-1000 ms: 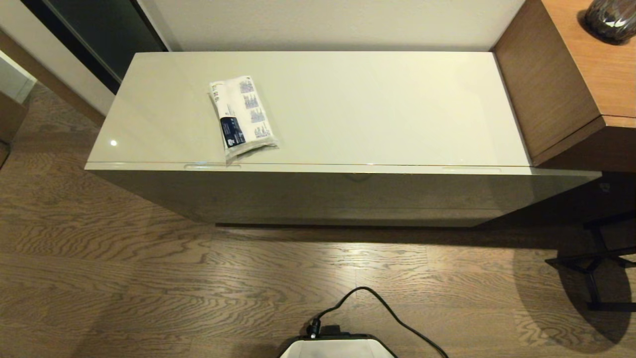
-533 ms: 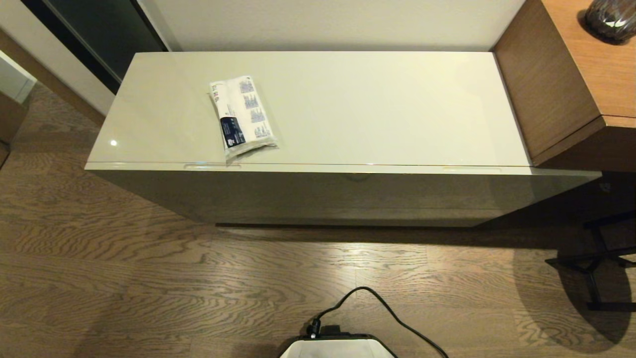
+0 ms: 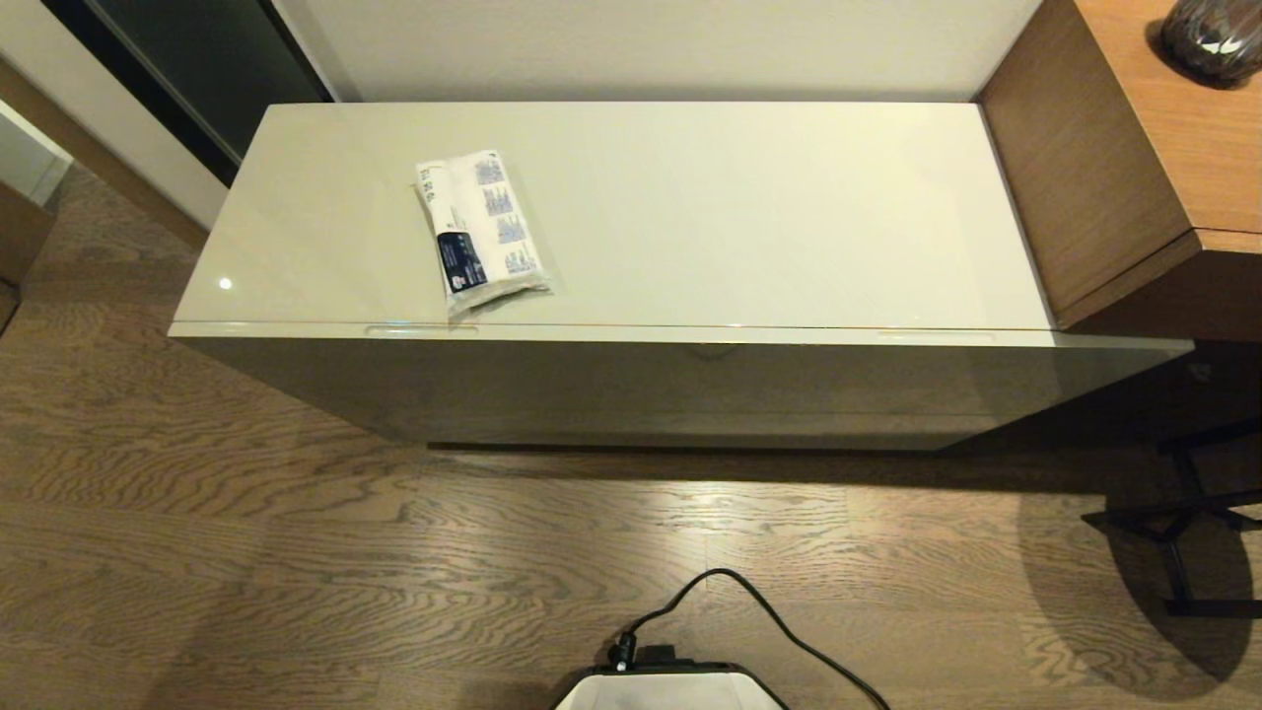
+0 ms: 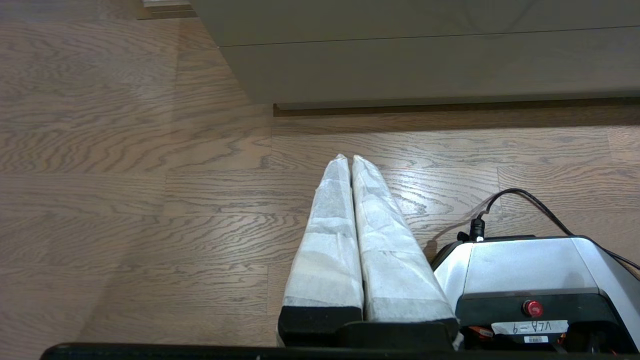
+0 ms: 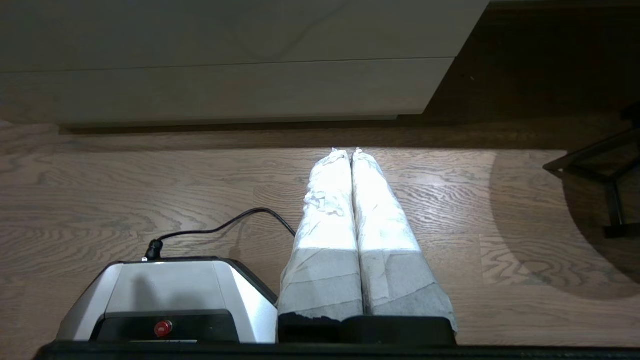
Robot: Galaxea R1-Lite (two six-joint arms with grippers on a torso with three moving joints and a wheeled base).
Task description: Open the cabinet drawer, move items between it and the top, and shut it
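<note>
A small white packet with blue and dark print lies on the glossy cream-beige top, left of centre and near the front edge. The cabinet drawer is pushed in; only its beige front shows, with two narrow recessed slots along its upper edge. The white slippers are out of view. My left gripper hangs low over the floor in front of the cabinet, shut and empty. Shut and empty too, my right gripper hangs the same way. Neither arm shows in the head view.
A brown wood-grain desk stands against the cabinet's right end, with a dark vase on it. A black chair frame is on the floor at right. My base and its black cable sit on the wooden floor.
</note>
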